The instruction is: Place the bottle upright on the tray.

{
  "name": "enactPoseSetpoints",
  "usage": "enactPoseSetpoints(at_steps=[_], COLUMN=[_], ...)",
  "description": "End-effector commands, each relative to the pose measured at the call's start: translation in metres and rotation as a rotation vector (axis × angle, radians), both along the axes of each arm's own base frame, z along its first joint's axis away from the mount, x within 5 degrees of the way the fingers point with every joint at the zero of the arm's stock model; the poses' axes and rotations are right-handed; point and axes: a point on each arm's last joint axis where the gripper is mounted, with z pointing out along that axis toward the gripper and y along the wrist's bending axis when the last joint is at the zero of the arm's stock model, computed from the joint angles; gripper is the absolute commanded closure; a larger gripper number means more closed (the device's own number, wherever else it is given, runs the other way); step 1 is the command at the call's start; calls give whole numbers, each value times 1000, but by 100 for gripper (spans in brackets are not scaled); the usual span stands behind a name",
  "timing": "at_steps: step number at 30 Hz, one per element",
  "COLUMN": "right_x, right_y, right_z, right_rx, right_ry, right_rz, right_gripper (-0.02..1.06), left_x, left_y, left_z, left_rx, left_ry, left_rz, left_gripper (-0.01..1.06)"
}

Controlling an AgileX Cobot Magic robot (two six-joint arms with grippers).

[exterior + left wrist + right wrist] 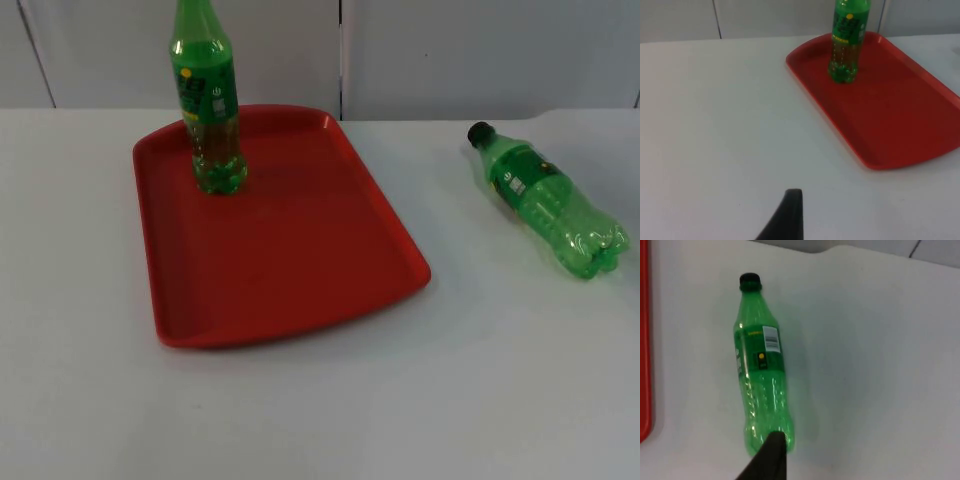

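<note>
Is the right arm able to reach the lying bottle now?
Probably yes: the lying bottle rests alone on the white table, beside the red tray, with nothing covering it.

Lab: white table (320,400), grey partition (450,50)

White table (320,400): red tray (300,270) is set at left, green bottle (550,200) is laid flat at right.

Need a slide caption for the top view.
One green plastic bottle upright on the red plastic tray; a second, black-capped bottle lying on the white table.
</note>
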Motion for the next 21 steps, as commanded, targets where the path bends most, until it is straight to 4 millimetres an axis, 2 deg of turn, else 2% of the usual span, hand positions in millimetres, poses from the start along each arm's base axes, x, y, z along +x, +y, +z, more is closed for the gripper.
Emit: enactPoseSetpoints(at_steps=[1,2,4,5,7,9,10,15,16,19,21], right_x=[12,24,43,43,71,89,89,128,128,143,146], right_y=[2,5,11,11,22,33,33,70,70,91,95], right_z=[2,-6,-5,-5,-20,-35,-35,-85,-85,-111,-118], right_rx=[6,22,37,37,28,21,21,6,6,-6,-7], right_ry=[11,54,83,83,143,189,189,262,262,272,274], right_rz=[24,36,54,54,76,96,96,158,158,192,196], right_gripper=[4,4,4,4,4,4,4,4,4,4,4], left_x=[0,0,0,0,0,0,0,0,0,0,0], left_y=[-1,-1,-1,-1,-1,-1,-1,-1,-1,-1,-1], left_z=[-1,-1,-1,-1,-1,-1,-1,-1,-1,-1,-1], left_rx=[-5,-5,-5,-5,-5,-5,-5,-5,-5,-5,-5], left_ry=[-1,-1,-1,-1,-1,-1,-1,-1,-1,-1,-1], left_rz=[-10,-10,-10,-10,-10,-10,-10,-10,-10,-10,-10], left_gripper=[13,13,13,13,13,13,13,13,13,13,13])
